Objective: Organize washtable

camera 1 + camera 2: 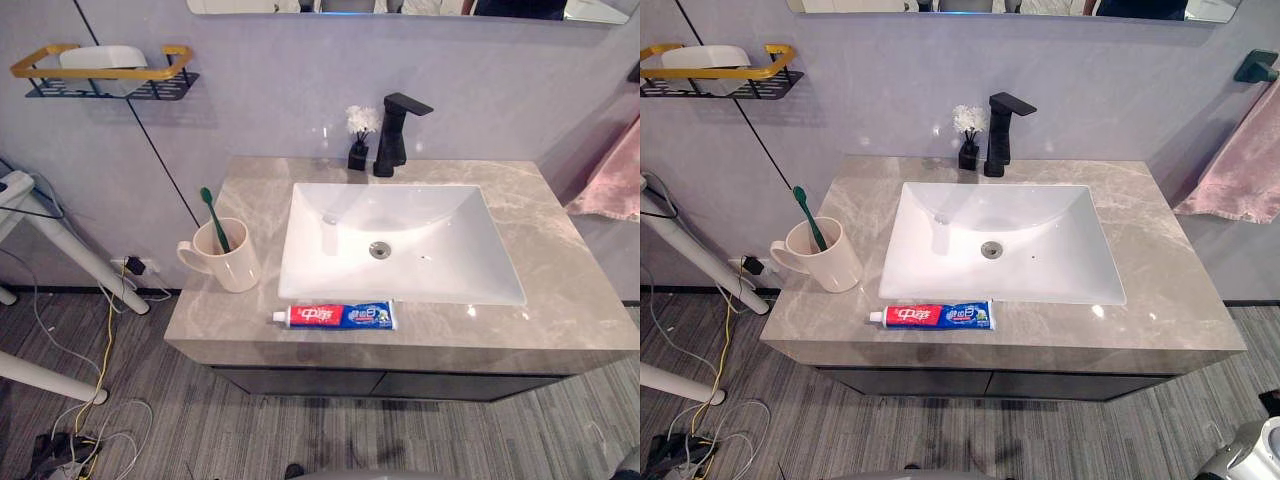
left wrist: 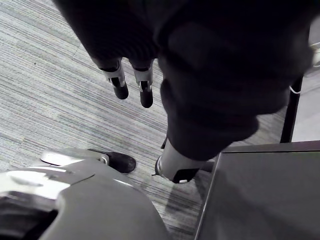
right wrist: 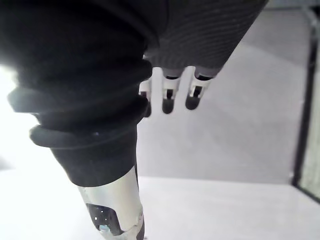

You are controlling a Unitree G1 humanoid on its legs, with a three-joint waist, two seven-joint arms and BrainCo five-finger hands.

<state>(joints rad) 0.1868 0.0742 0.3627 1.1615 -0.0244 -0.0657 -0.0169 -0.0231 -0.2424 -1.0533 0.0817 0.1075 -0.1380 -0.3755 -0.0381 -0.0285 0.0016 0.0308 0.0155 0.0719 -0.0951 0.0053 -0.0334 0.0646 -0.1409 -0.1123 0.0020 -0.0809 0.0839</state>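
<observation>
- The toothpaste tube (image 1: 335, 317) lay crosswise along the counter (image 1: 570, 310) front, cap toward the cup (image 1: 232, 262).
- The left hand hung low and the right hand pointed about level, fingers relaxed, empty.
- The tube sat left of centre, so the left hand was probably nearer.

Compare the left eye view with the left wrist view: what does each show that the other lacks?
Left eye view: the washtable top with the sink, the cup holding a green toothbrush, and the toothpaste tube lying at the front edge. Left wrist view: the left hand, fingers straight and empty, hanging above the floor. Shared: that grey striped floor.
</observation>
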